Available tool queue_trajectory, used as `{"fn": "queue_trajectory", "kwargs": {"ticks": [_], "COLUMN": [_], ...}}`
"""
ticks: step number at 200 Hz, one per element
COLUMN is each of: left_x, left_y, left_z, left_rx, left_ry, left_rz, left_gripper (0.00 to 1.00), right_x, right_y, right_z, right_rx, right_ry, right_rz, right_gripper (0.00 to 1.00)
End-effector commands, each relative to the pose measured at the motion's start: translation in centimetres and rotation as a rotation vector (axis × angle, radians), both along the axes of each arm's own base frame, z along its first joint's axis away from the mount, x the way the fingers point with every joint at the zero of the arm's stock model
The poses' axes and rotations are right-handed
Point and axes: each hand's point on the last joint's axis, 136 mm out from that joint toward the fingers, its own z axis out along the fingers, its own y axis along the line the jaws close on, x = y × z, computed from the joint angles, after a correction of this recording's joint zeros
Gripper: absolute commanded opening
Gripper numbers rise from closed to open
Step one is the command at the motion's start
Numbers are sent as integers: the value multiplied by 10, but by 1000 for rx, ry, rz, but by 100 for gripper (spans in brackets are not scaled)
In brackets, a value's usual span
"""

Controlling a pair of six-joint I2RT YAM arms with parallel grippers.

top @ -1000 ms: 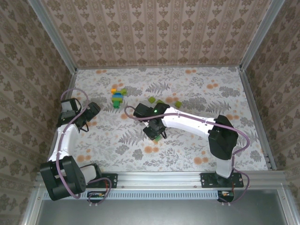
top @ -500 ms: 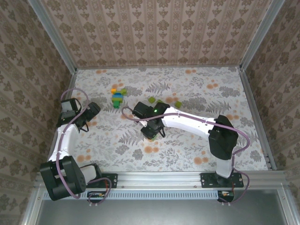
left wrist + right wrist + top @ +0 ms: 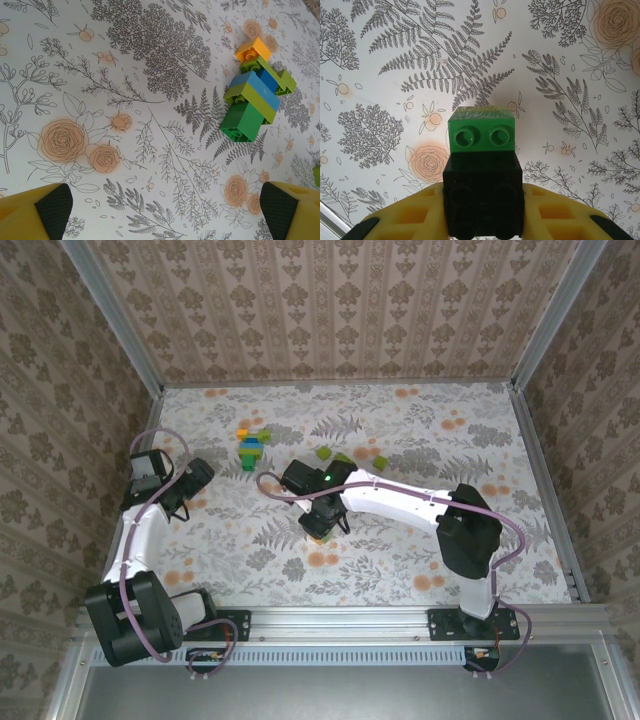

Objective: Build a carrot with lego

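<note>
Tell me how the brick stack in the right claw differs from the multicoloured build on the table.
The held stack is black on green; the multicoloured build has more bricks, in yellow-orange, lime, blue and green. The stack is clamped in the right claw; the build lies loose on the table. Both are studded bricks pressed together.

Walls point(image 3: 330, 310) close the table point(image 3: 470, 440) on far, left and right edges. Right arm point(image 3: 400, 502) cuts diagonally from near-right corner to centre; right gripper point(image 3: 322, 522) there, clamped on black-green brick stack point(image 3: 482, 170). Left arm point(image 3: 140, 530) hugs left edge. Multicolour build point(image 3: 250, 448) sits left of centre and loose lime bricks point(image 3: 326, 453) at centre and just right of it, toward the far edge. Far-right quarter and near strip left of centre are open.
</note>
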Motion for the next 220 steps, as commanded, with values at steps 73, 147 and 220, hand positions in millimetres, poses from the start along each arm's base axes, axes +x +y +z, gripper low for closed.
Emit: {"fn": "queue_trajectory", "kwargs": {"ticks": [73,147,220], "left_x": [7,7,6], "left_y": [2,1,1], "left_z": [12,13,13], "left_rx": [27,25,22], "left_ry": [-21,-26,-29], "left_rz": [-11,-13,-13], "left_gripper": [100,100,100], "right_x": [-4,29,146], "right_y": [-2,-13,-20], "right_z": [7,61,53], "right_rx": [10,16,-12], "right_ry": [8,-138,-208], "right_rz": [16,-16,-99], "right_gripper": [64,72,73]}}
